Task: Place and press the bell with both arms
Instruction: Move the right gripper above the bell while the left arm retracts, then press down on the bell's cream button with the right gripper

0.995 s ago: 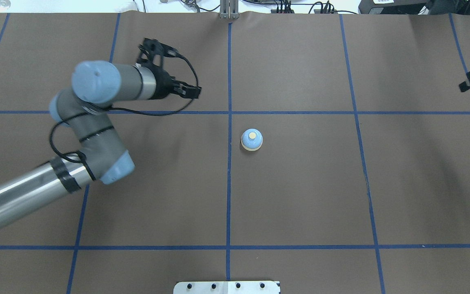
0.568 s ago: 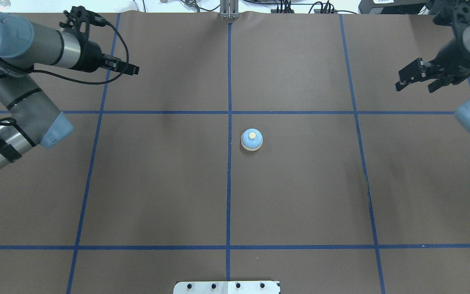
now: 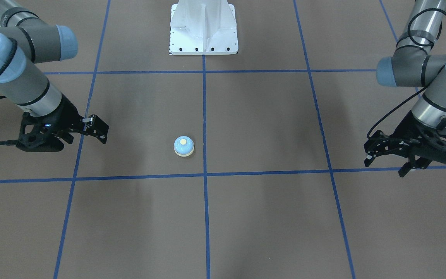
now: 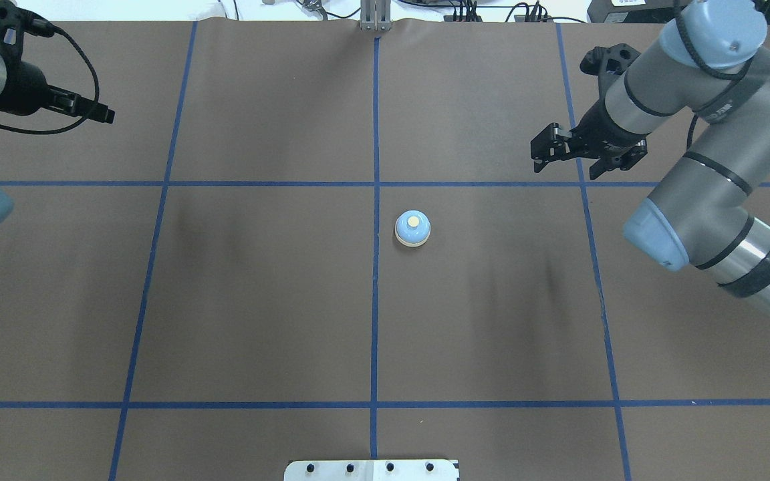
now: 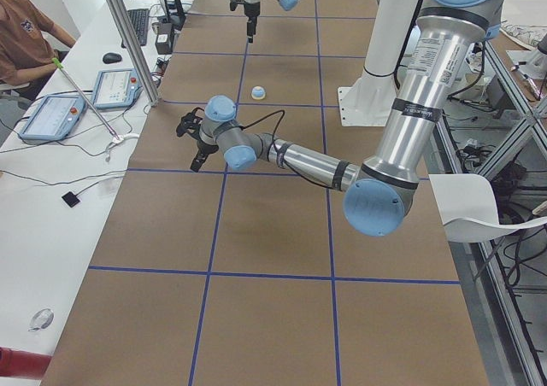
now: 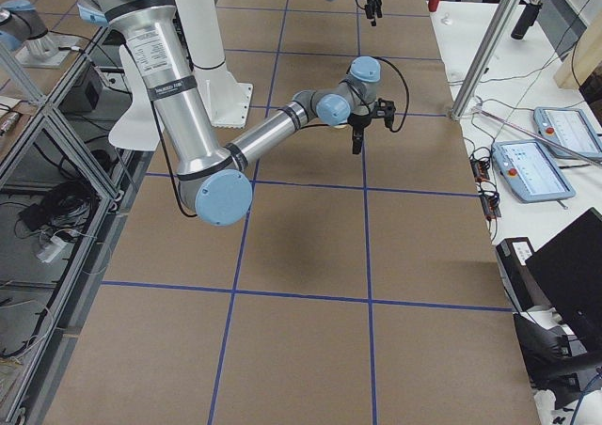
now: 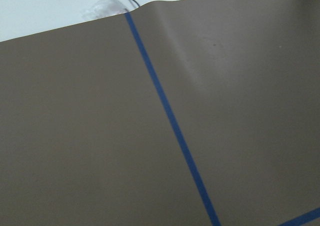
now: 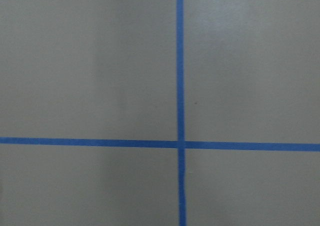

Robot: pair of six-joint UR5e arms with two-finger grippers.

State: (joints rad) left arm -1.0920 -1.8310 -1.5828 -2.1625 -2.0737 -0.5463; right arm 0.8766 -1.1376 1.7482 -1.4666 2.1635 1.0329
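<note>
The bell [image 4: 412, 229] stands upright near the table's centre, just right of the middle blue line, and nothing touches it; it also shows in the front view [image 3: 184, 146] and the left side view [image 5: 258, 92]. My right gripper [image 4: 567, 165] hovers right of the bell and beyond it. It looks open and empty, and it also shows in the front view [image 3: 83, 136]. My left gripper [image 4: 84, 110] is far off at the back left, above the table. It looks open and empty in the front view [image 3: 385, 166]. Both wrist views show brown mat and blue tape.
The white bolted pedestal [image 3: 203, 27] sits at the robot's side of the table. Blue tape lines [image 4: 375, 300] grid the brown mat. An operator [image 5: 26, 36], tablets [image 5: 51, 117] and a metal post [image 5: 128, 44] are at the far edge.
My left arm has swung away from the middle to the back left. My right arm has come in from the right edge toward the bell. The bell has not moved.
</note>
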